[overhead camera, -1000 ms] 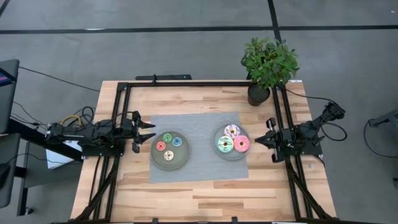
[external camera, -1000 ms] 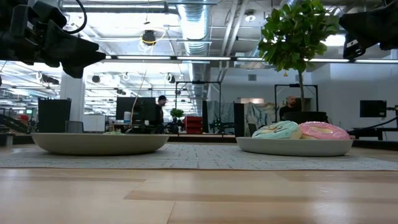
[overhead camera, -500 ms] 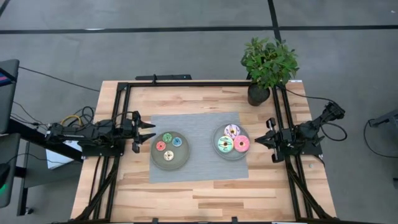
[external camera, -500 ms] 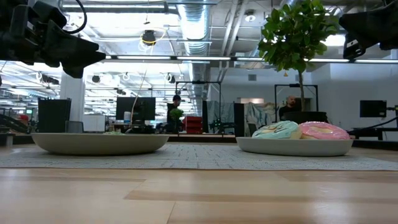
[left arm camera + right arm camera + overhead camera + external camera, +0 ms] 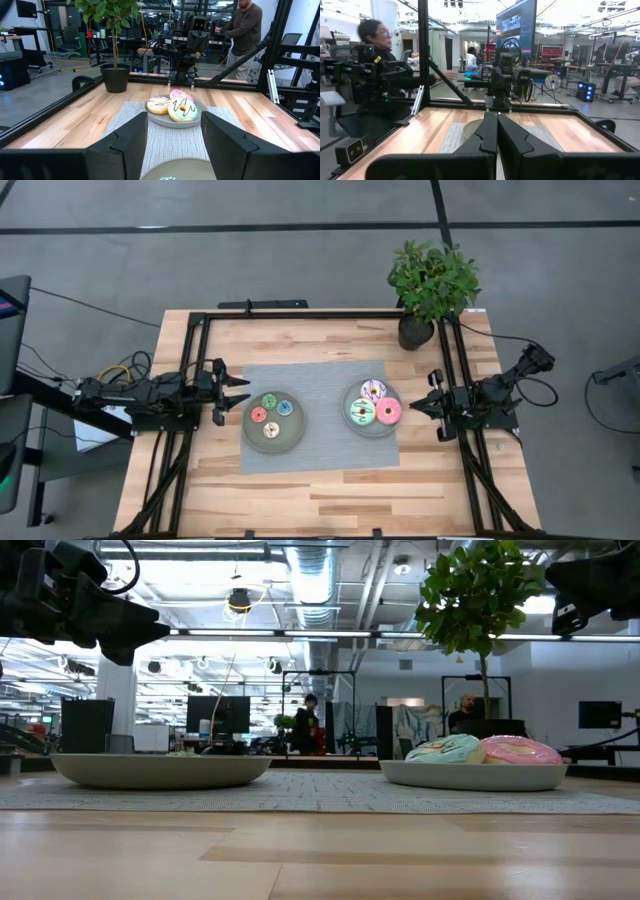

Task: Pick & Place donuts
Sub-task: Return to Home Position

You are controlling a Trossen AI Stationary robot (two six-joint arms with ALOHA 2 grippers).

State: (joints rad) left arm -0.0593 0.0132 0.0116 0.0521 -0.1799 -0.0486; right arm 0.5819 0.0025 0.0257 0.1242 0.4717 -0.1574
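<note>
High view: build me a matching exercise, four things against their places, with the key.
1 large pink-iced ring donut
2 small red ring donut
3 leafy green potted plant
4 left arm's dark claw

A left grey round plate
B wooden table's corner
C right grey round plate
D beside the grey woven mat's left edge

Pairs: 1-C, 2-A, 3-B, 4-D.

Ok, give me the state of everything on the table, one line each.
Left gripper: open, empty.
Right gripper: shut, empty.
Small donuts: all four in the left plate.
Large donuts: all three in the right plate.
Placemat: flat under both plates.
Potted plant: upright.
</note>
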